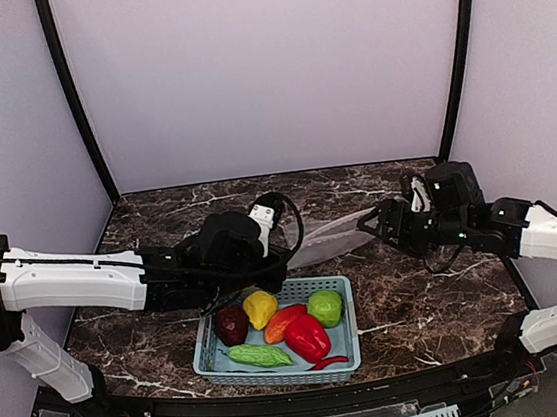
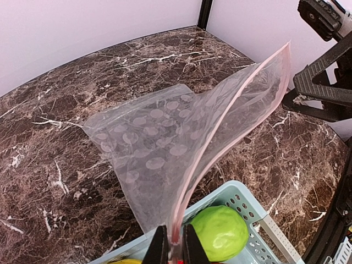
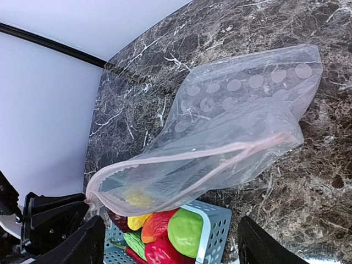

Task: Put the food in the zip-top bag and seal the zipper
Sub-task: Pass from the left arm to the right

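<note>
Bag (image 2: 159, 143) clear, dotted; basket (image 2: 257, 220) latticed

Dotted zip-top bag (image 3: 242, 121) raised, mouth gaping.
Its zipper (image 3: 220, 154) corner meets the left gripper (image 3: 82, 208), above the blue basket (image 3: 218, 228) of toy peppers (image 3: 187, 234).

1. Your overhead camera looks down from above the near edge over the whole table (image 1: 420, 303).
2. Your left wrist camera sits close, facing along the zip-top bag (image 2: 159, 137).
3. Your right wrist camera faces back; both share that bag and the basket (image 3: 212, 231).
</note>
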You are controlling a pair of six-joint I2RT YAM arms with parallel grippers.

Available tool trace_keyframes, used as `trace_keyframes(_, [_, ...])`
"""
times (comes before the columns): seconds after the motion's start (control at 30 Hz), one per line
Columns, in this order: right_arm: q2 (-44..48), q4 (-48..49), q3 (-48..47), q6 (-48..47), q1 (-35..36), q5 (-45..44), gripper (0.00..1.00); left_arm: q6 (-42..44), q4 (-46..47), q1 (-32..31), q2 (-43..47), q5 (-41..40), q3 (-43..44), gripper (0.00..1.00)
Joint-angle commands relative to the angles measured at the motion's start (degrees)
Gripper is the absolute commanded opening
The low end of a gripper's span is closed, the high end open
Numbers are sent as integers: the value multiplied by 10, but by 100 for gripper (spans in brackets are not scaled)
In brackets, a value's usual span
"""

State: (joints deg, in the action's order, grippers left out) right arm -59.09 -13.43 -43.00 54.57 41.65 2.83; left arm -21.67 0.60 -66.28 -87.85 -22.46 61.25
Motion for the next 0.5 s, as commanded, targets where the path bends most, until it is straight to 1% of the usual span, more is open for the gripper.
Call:
trace_keyframes(0.0, [-16,61,5,22,8,12,79,-8,18,-3,10,11,-12,1])
trace_keyframes(0.13, [-32,65,-7,20,10,7,76,-9,18,-3,10,13,-14,1])
trace_keyframes(0.27, [-43,70,-8,23,9,-6,67,-13,21,-3,12,12,-17,1])
trace_keyframes(0.47, [-57,88,2,32,10,-14,37,-9,38,-3,13,31,-26,1])
